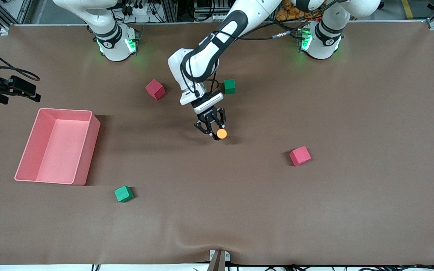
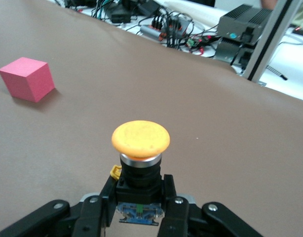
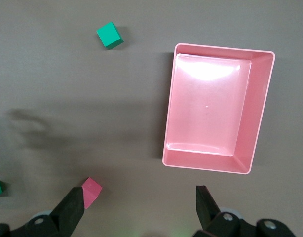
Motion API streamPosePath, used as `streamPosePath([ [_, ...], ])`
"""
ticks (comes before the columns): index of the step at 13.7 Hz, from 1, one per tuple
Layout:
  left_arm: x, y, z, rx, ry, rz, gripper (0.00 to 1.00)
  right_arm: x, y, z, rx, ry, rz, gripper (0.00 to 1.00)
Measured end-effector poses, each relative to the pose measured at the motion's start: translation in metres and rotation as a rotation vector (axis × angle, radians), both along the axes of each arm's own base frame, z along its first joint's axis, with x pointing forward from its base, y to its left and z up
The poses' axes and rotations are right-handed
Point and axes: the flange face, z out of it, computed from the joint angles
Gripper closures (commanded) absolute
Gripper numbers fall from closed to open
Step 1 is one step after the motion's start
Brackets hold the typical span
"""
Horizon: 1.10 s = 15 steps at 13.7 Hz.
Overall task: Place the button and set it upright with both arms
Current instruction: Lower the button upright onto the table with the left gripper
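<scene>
The button [image 1: 222, 133] has a round orange cap on a short black body with a bluish end. My left gripper [image 1: 213, 130] is shut on its black body, low over the middle of the table. In the left wrist view the button [image 2: 140, 140] sticks out from between the fingers [image 2: 105, 195], cap pointing away from the gripper [image 2: 139, 186]. My right gripper [image 1: 25, 90] hangs high over the right arm's end of the table, near the pink bin. The right wrist view shows that gripper [image 3: 137, 197] open and empty.
A pink bin [image 1: 64, 110] [image 3: 218, 48] stands empty toward the right arm's end. Pink-red cubes [image 1: 155, 89] [image 1: 300, 156] [image 2: 27, 78] [image 3: 91, 190] and green cubes [image 1: 229, 86] [image 1: 123, 194] [image 3: 110, 35] lie scattered around the button.
</scene>
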Motion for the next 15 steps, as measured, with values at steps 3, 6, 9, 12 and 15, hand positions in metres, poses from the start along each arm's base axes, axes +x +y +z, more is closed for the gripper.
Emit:
streamPosePath([
  [3,-0.006,0.0,-0.021,0.022,-0.032,-0.021,1.0,0.0,0.0,0.0,0.0,0.0,0.001,0.0],
  [6,-0.017,0.0,-0.045,0.049,-0.024,-0.034,1.0,0.0,0.0,0.0,0.0,-0.001,0.001,0.0],
  [9,-0.031,-0.004,-0.062,0.059,-0.024,-0.05,1.0,0.0,0.0,0.0,0.0,-0.001,0.001,0.0],
  [12,-0.033,-0.004,-0.068,0.061,-0.032,-0.049,1.0,0.0,0.001,0.0,0.0,0.0,0.001,0.0],
  [15,-0.032,-0.003,-0.071,0.056,-0.038,-0.043,1.0,0.001,0.001,-0.001,0.0,0.001,0.001,0.0],
])
